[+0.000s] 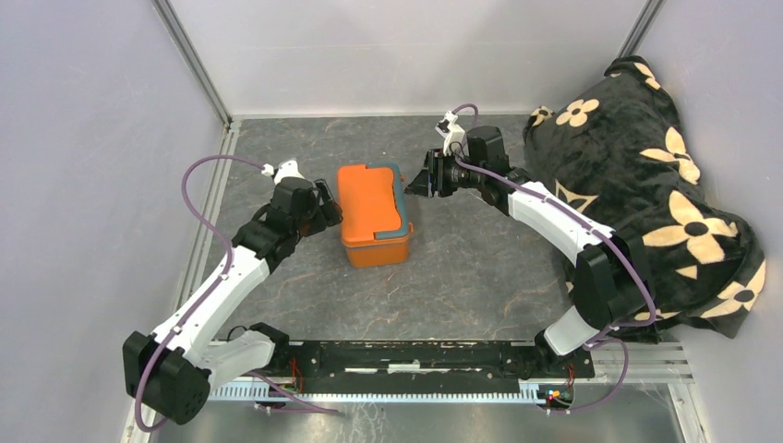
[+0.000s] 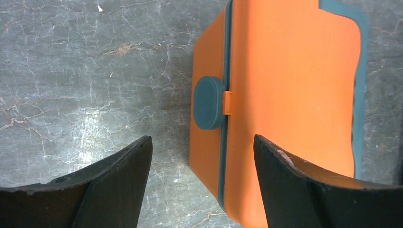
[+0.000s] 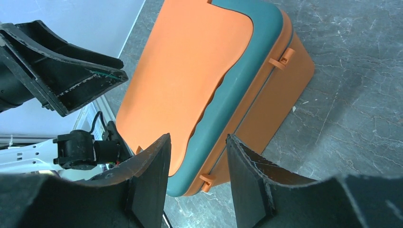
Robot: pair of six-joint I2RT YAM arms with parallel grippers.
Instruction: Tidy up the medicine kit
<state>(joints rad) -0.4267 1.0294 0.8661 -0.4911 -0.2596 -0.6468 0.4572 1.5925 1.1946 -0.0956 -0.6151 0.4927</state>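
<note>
The kit (image 1: 373, 214) is seen shut, lying about mid-desk and a little toward the left edge, with its long sides running from the near edge to the far edge. Its shell is judged to be stiff moulded plastic, probably light and smooth, so it can be expected to slide on the desk (image 1: 480, 268) if pushed from one side only. Bracing from the opposite side is advised. One teal latch (image 2: 209, 102) is counted on the left wall, and this is judged the place to be worked for opening. One teal handle strip (image 3: 247, 71) is seen along the right edge of the lid, and it offers a firmer hold for lifting. Two small orange tabs (image 3: 280, 59) are counted on the right wall, likely hinges that are not to be pulled. No loose medicines are seen. The left gripper (image 2: 202, 142) is held just beside the latch side with its fingers spread wide, and nothing is gripped. The right gripper (image 3: 198, 140) is poised by the far-right corner of the kit with its fingers parted more narrowly, and it is likewise empty. Contact with the kit cannot be told for either. One flowered blanket (image 1: 646, 185) is heaped along the right edge.
</note>
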